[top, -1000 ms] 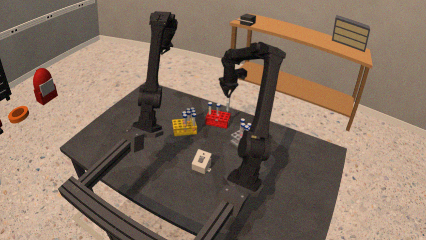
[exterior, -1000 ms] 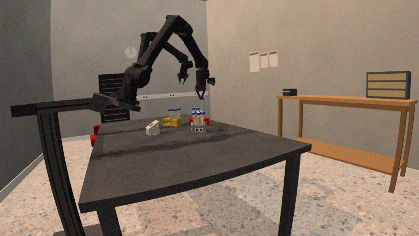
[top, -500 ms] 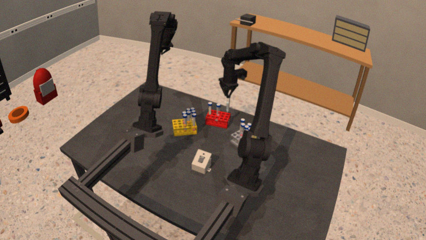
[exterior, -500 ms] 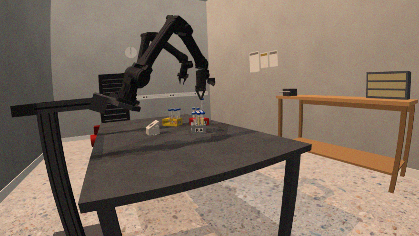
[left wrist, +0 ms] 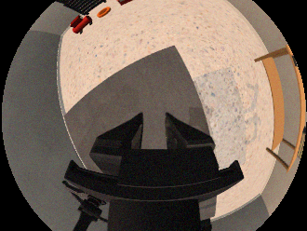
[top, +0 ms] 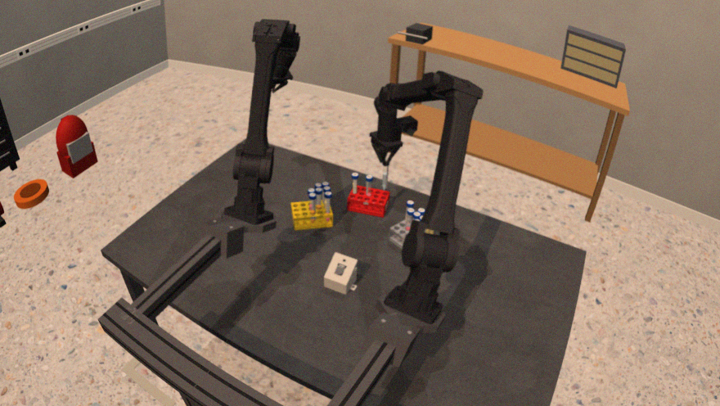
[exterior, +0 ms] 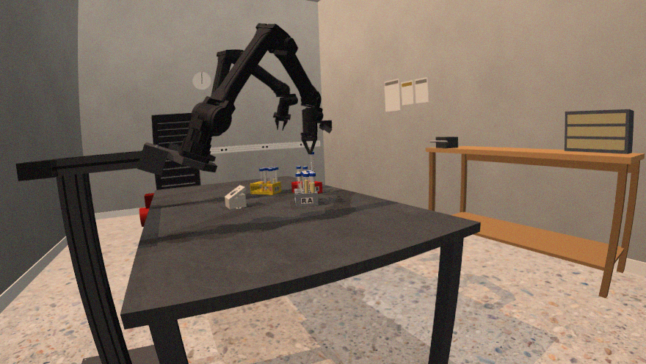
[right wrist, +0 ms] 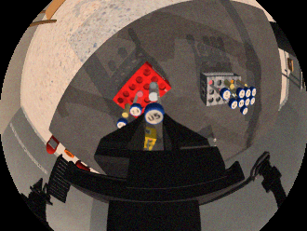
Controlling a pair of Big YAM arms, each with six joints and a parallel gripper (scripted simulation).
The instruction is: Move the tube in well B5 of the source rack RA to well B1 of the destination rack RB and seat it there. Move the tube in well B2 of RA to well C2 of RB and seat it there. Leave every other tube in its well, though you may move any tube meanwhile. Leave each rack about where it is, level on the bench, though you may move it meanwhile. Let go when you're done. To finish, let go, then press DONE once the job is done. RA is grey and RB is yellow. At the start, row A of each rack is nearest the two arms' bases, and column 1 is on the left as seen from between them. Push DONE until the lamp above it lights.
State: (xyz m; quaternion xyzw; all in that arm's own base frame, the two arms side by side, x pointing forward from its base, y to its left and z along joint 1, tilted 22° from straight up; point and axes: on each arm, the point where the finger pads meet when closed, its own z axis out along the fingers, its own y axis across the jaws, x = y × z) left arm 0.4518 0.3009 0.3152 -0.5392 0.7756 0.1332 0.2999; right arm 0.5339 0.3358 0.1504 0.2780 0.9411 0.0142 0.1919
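The yellow rack RB (top: 312, 222) (exterior: 265, 191) (right wrist: 150, 142) and grey rack RA (top: 396, 242) (exterior: 296, 199) (right wrist: 206, 90) are holding clustered blue-capped tubes; the red rack (top: 366, 208) (exterior: 319, 189) (right wrist: 163, 88) is carrying two. The left gripper (top: 276, 89) (exterior: 280, 128) (left wrist: 153, 115) is hanging partly open, gripping nothing; the right gripper (top: 386, 163) (exterior: 310, 152) (right wrist: 153, 116) is pinching a blue-capped tube (top: 384, 178) (exterior: 312, 162) (right wrist: 153, 114) near the red rack.

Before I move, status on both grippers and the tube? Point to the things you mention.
Right gripper (top: 386, 160) (exterior: 309, 150) (right wrist: 154, 112) shut on blue-capped tube (top: 384, 177) (exterior: 311, 161) (right wrist: 153, 115), upright over red rack (top: 367, 207) (right wrist: 122, 96). Left gripper (exterior: 281, 126) (left wrist: 154, 116) open, nothing held. Other tubes crowd yellow rack (top: 312, 222) (exterior: 259, 189).
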